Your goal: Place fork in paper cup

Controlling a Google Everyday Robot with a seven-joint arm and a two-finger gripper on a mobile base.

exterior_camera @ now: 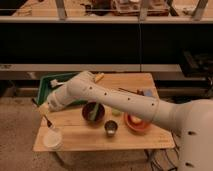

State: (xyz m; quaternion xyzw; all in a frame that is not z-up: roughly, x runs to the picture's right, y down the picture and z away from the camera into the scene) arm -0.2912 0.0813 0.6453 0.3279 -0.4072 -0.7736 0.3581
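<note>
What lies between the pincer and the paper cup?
In the camera view, only the fork lies there, hanging tip-down from the shut pincer, which hovers above the paper cup.

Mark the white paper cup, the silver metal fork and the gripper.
White paper cup (52, 145): camera view, wall.
Silver metal fork (49, 121): camera view, shaft.
Gripper (45, 114): camera view, between fingers, above the cup.

Matt paper cup (52, 139) (bare wooden table (90, 138))
</note>
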